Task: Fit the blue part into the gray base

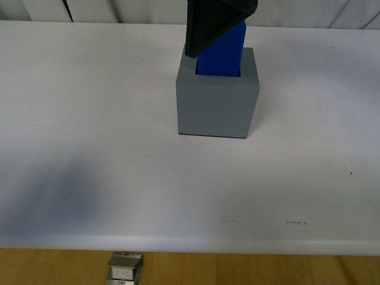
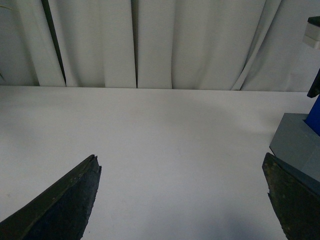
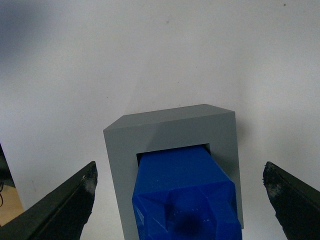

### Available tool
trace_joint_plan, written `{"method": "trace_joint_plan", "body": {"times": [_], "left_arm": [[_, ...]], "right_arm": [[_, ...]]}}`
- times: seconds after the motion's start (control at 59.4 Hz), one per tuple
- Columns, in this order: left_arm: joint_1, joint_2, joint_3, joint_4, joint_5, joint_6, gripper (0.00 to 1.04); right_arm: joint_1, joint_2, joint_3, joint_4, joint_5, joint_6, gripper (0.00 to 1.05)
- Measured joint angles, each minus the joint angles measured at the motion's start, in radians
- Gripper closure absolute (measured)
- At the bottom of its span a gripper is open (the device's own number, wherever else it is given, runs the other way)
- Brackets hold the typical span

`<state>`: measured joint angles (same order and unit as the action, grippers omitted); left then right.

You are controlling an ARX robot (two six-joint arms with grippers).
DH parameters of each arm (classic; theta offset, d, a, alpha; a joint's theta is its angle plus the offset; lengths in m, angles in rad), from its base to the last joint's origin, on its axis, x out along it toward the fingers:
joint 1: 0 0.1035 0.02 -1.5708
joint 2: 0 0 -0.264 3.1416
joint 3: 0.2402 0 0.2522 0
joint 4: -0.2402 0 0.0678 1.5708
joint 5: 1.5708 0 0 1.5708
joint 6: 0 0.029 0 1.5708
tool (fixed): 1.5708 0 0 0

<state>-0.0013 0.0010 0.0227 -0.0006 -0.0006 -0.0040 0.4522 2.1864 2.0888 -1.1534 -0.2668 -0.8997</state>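
Front cam, nearest edge: wood strip (image 1: 249, 270) w/ small metal bracket (image 1: 126, 267) sitting on it, left of ctr. Beyond that the white table (image 1: 89, 148), bare surface, a few faint dark specks toward the near right.

Mid-table, a bit right of ctr: gray base (image 1: 217, 107), upright, flat on table, socket facing up. Blue part (image 1: 222, 53) stands in the socket, lower end below the rim, rest sticking up out of it. Depth of seating: can't tell. A thin dark gap shows betw. block and socket wall on the left side.

A black finger (image 1: 217, 27) hangs over the block's upper left, covering its top in this view.

R wrist cam: R gripper (image 3: 180, 167) spread wide, fingers (image 3: 55, 210) well out to either side of the blue part (image 3: 185, 200), neither one touching it. Gray base (image 3: 170, 130) seen from above around the block. Block's top end is blurred and close to the lens.

L wrist cam: L gripper (image 2: 181, 159) also spread apart, nothing betw. the tips, only bare table (image 2: 160, 150). Gray base (image 2: 295, 145) and a sliver of blue part (image 2: 315, 115) at frame edge, off to one side of this arm.

Farthest: pale pleated curtain (image 2: 150, 45) behind the table's back edge.
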Motion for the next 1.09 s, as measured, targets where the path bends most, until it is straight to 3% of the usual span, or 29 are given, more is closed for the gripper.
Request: {"method": "trace_joint_plan", "body": {"times": [0.269,0.555,0.808,1.027,1.094], "left_arm": [[0.0,0.0,0.0,0.0,0.0,0.0,0.06],[0.0,0.0,0.0,0.0,0.0,0.0,0.06],[0.0,0.0,0.0,0.0,0.0,0.0,0.06],[0.0,0.0,0.0,0.0,0.0,0.0,0.06],[0.0,0.0,0.0,0.0,0.0,0.0,0.06]], "right_arm": [[-0.009,-0.056,-0.005,0.021,-0.029,0.035,0.09],[-0.069,-0.276,-0.206,0.214,-0.05,0.188,0.09],[-0.158,-0.499,-0.537,0.521,-0.017,0.391,0.09],[-0.259,-0.734,-0.972,0.864,0.184,0.602,0.09],[-0.284,-0.777,-1.066,0.927,0.203,0.646,0.09]]}}
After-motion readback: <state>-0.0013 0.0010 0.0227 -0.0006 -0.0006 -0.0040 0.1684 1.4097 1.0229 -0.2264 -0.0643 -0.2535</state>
